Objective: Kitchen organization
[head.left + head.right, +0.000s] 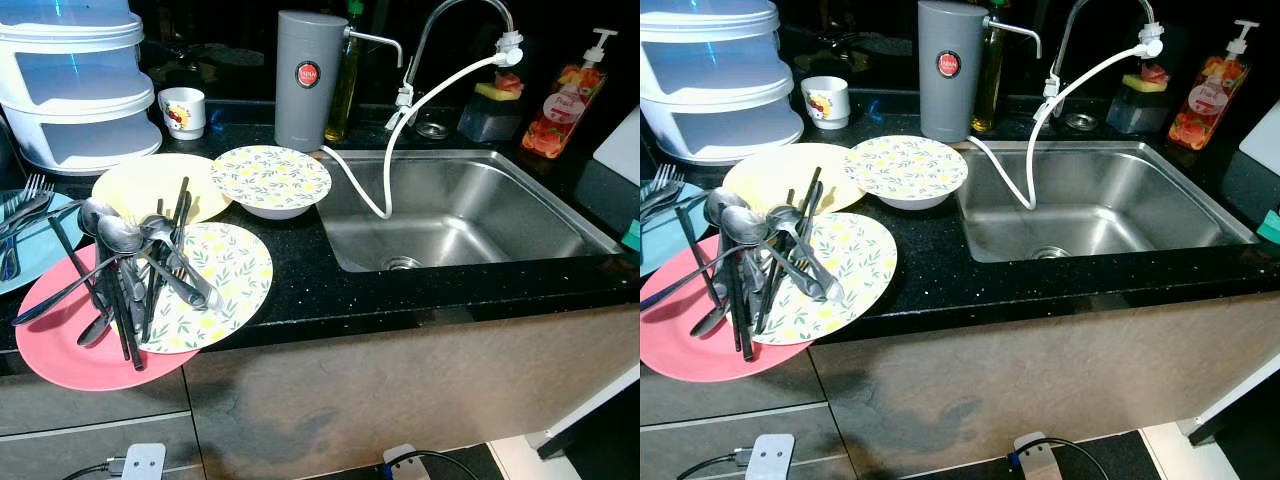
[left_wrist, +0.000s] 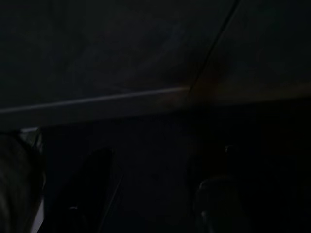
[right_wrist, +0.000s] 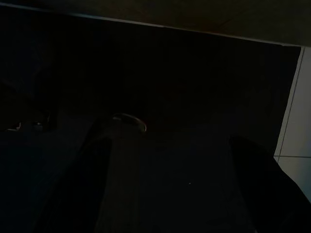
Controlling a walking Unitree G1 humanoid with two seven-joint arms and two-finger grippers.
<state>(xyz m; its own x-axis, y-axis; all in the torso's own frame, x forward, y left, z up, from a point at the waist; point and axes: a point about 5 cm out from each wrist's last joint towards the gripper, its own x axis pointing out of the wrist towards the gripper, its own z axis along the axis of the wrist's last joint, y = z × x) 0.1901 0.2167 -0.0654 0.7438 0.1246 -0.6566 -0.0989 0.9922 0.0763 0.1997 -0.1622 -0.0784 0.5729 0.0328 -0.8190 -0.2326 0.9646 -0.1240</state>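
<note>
Black speckled worktop [image 1: 300, 290] in front of me, dishes stacked at its left end, steel sink at the right.

From the left I see a white tiered plastic container [image 1: 75, 85], a pale blue plate [image 1: 30, 265] carrying forks, and a round pink plate [image 1: 55, 345] overhanging the worktop edge with a lemon-print plate [image 1: 235, 270] lying on it; a heap of steel spoons and black chopsticks [image 1: 130, 265] lies across both. Behind them sit a plain yellow plate [image 1: 140, 182], a small white printed cup [image 1: 182, 110] and a lemon-print bowl [image 1: 272, 180]. Next come a grey cylindrical water filter [image 1: 308, 80] with a round red label I can't read, the stainless sink [image 1: 450, 210] with a white hose, and an orange soap pump bottle [image 1: 565, 105], its label illegible. My wrist views are very dark: both idle grippers, the left gripper [image 2: 150, 194] and right gripper [image 3: 180, 179], show their fingers spread apart, grasping nothing, hanging away from the dishes.
</note>
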